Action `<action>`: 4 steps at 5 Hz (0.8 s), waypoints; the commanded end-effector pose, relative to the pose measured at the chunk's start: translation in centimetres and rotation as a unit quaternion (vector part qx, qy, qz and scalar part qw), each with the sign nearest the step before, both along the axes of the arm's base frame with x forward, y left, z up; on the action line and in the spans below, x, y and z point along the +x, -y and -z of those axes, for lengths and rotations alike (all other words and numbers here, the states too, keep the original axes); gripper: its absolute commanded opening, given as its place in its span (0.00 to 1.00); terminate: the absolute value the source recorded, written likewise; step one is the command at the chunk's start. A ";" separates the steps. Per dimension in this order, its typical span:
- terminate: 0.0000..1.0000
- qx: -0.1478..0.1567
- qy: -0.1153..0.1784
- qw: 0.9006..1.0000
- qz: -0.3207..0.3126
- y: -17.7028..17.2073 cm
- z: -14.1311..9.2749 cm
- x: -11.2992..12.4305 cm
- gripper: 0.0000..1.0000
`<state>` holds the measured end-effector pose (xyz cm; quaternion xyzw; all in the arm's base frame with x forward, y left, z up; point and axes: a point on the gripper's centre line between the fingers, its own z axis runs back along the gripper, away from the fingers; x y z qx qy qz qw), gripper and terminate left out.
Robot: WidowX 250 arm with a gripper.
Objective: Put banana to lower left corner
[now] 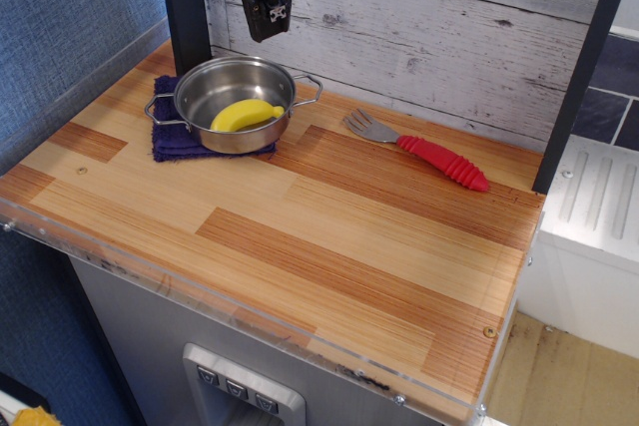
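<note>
The yellow banana point(247, 114) lies inside the steel pot point(236, 103) at the back left of the countertop. The pot stands on a dark blue cloth point(172, 141). My black gripper point(268, 15) hangs in the air above and slightly behind the pot, apart from the banana. Its fingers look close together and hold nothing that I can see, but the view does not show the gap clearly. The lower left corner point(35, 195) of the striped wood countertop, edged with clear acrylic beside the blue wall, holds nothing.
A fork with a red ribbed handle point(424, 153) lies at the back right of the counter. A black post point(186, 2) rises behind the pot. A white plank wall point(429, 37) backs the counter. A white appliance point(599, 197) stands to the right.
</note>
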<state>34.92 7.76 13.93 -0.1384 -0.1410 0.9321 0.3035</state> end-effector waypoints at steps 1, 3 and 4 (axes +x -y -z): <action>0.00 0.000 0.000 1.000 0.000 0.0 0.0 0.0 1.00; 0.00 0.008 -0.033 0.999 -0.008 -1.8 2.2 0.5 1.00; 0.00 0.010 -0.048 0.999 -0.011 -2.2 3.5 0.7 1.00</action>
